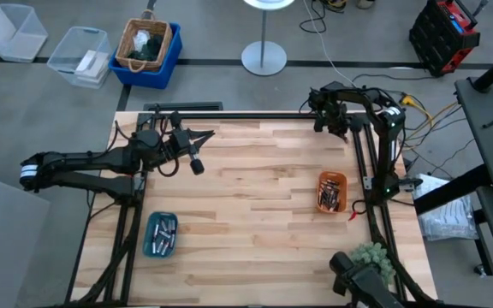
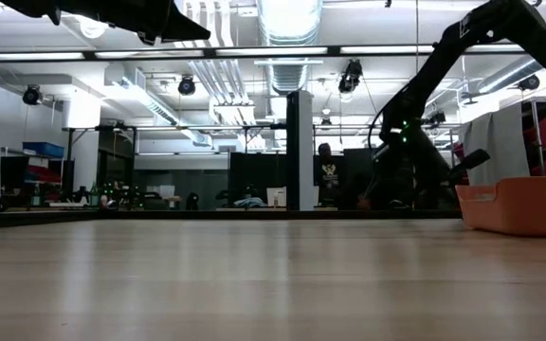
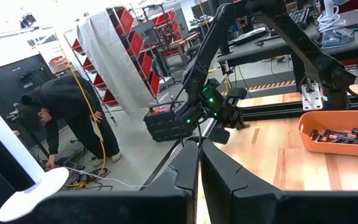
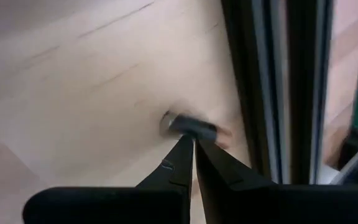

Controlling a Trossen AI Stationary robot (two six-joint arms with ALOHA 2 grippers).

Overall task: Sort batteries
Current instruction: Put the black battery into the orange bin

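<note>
From above, the batteries are split between two trays: a cluster lies in the teal tray (image 1: 160,235) near the table's (image 1: 255,188) front left, and more batteries (image 1: 329,193) lie in the orange tray (image 1: 331,192) toward the right side. From table height only the orange tray's wall shows, cut off at the edge, so its contents are hidden there.

The left gripper (image 1: 197,164) hangs over the back left of the table, well apart from both trays, its fingers (image 3: 182,171) pressed together with nothing between them.

The right gripper (image 4: 192,146) sits at the back right corner beside the frame rail; its tips meet, closed on nothing, just next to a loose black battery with a copper end.

Beyond the table a person (image 3: 67,118) bends over the floor.
</note>
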